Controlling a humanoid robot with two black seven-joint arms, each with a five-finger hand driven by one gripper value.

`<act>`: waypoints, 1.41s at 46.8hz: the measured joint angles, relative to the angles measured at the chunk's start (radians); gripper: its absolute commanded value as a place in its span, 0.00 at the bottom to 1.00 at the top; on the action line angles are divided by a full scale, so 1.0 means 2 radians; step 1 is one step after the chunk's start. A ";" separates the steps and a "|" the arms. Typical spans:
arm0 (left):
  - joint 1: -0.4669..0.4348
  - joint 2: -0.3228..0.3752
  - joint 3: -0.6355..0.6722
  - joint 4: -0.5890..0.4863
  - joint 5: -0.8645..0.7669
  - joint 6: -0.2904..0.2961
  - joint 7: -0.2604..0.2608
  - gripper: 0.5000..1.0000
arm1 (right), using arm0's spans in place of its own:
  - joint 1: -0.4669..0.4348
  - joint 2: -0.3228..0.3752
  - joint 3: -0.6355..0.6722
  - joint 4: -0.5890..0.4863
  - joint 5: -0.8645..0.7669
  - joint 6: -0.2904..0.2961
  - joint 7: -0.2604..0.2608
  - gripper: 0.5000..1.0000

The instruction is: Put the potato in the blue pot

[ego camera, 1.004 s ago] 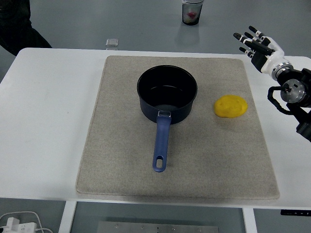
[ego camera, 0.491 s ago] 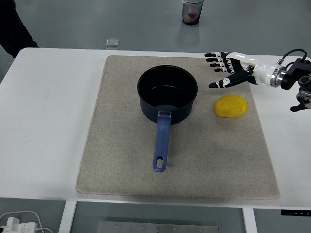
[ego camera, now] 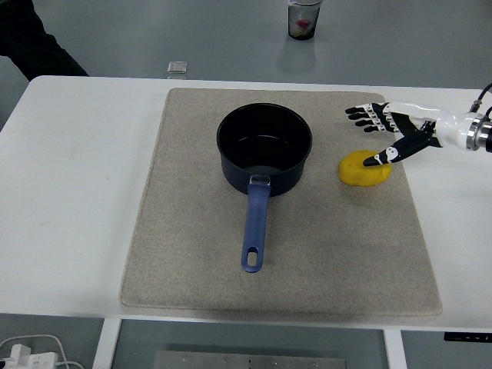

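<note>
A yellow potato (ego camera: pixel 361 171) lies on the grey mat (ego camera: pixel 281 254), to the right of the blue pot (ego camera: pixel 264 147). The pot stands upright and holds nothing, its blue handle (ego camera: pixel 254 227) pointing toward the near edge. My right hand (ego camera: pixel 373 136) reaches in from the right edge, fingers spread wide, just above and behind the potato. Its thumb tip (ego camera: pixel 372 161) sits over the potato's upper right side; the other fingers are clear of it. The left arm is out of view.
The mat covers most of the white table (ego camera: pixel 69 192). A small clear object (ego camera: pixel 177 68) sits at the table's far edge. A cup (ego camera: pixel 304 18) stands on the floor beyond. A person's dark trouser leg shows at the top left.
My right hand has swung down from the far right corner toward the potato, then drawn slightly right and lower, so its thumb now hovers over the potato. Pot and potato have not moved.
</note>
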State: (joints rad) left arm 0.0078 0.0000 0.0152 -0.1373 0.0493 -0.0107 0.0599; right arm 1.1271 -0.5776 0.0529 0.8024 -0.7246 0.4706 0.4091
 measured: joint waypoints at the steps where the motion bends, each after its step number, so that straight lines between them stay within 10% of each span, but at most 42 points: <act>1: 0.000 0.000 0.000 0.000 0.000 0.000 0.000 0.99 | -0.001 0.000 0.000 0.000 -0.001 -0.001 0.000 0.96; 66: 0.000 0.000 0.000 0.000 0.001 0.000 0.000 0.99 | -0.058 0.014 0.005 -0.031 -0.022 -0.066 0.022 0.96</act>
State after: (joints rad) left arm 0.0077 0.0000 0.0153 -0.1364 0.0504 -0.0099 0.0598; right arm 1.0109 -0.5497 0.0630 0.7410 -0.7686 0.3384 0.4528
